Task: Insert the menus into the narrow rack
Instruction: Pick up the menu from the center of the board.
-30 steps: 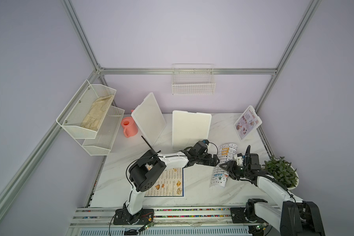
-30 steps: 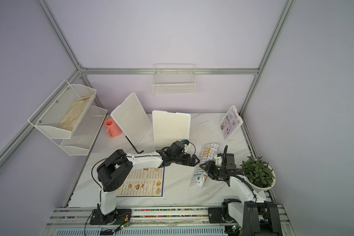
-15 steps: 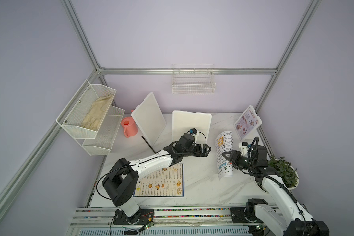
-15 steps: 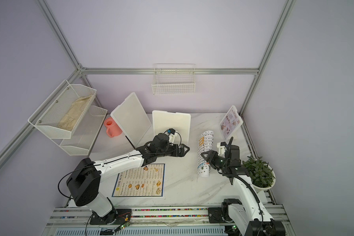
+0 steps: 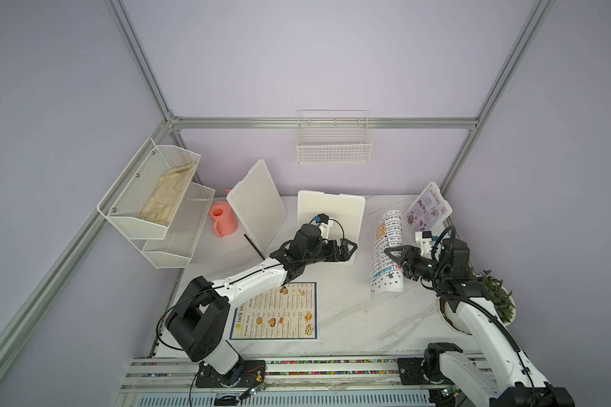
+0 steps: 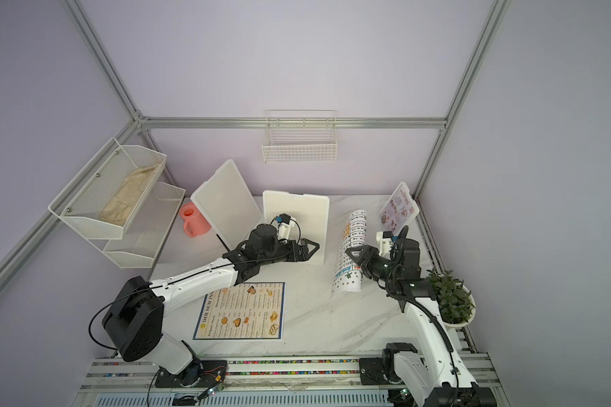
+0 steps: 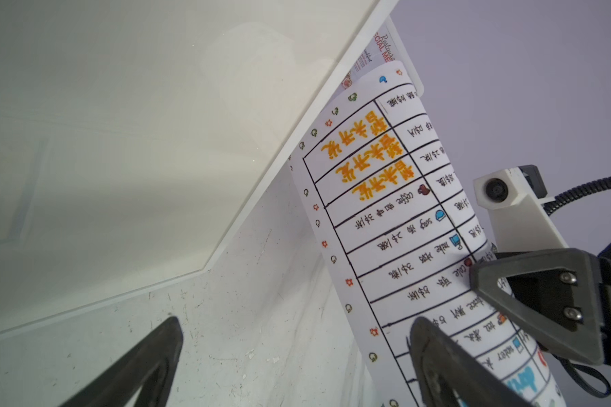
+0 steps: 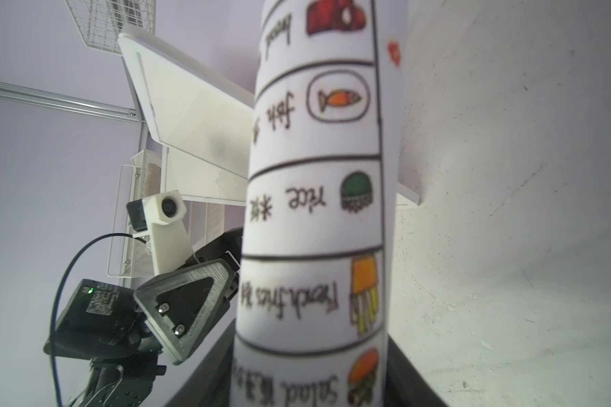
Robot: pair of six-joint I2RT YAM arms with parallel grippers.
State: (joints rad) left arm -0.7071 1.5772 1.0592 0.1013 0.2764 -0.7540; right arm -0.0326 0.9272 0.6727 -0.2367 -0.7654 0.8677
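The white table sheet (image 5: 385, 232) (image 6: 355, 232) edged with coloured dots is held curled and upright above the table. My right gripper (image 5: 388, 252) (image 6: 350, 252) (image 8: 311, 380) is shut on the sheet (image 8: 314, 211) near the middle of its right edge. My left gripper (image 5: 351, 246) (image 6: 314, 246) (image 7: 297, 324) is open and empty, just left of the sheet (image 7: 385, 211). The "DIM SUM INN" menu (image 5: 279, 312) (image 6: 242, 312) lies flat near the front. The small "Special Menu" card (image 5: 427, 208) (image 6: 397, 208) leans at the back right. The narrow wire rack (image 5: 334, 141) (image 6: 298, 141) hangs on the back wall.
Two white boards (image 5: 258, 204) (image 5: 330, 215) lean upright at the back, the second right behind my left gripper. A pink cup (image 5: 223, 218) and a mesh wall shelf (image 5: 156, 197) holding a cloth are at the left. A potted plant (image 5: 491, 292) sits beside my right arm.
My right gripper has lifted the white sheet from a low slant to upright and carried it toward the back. My left gripper has drawn away from the sheet toward the white board.
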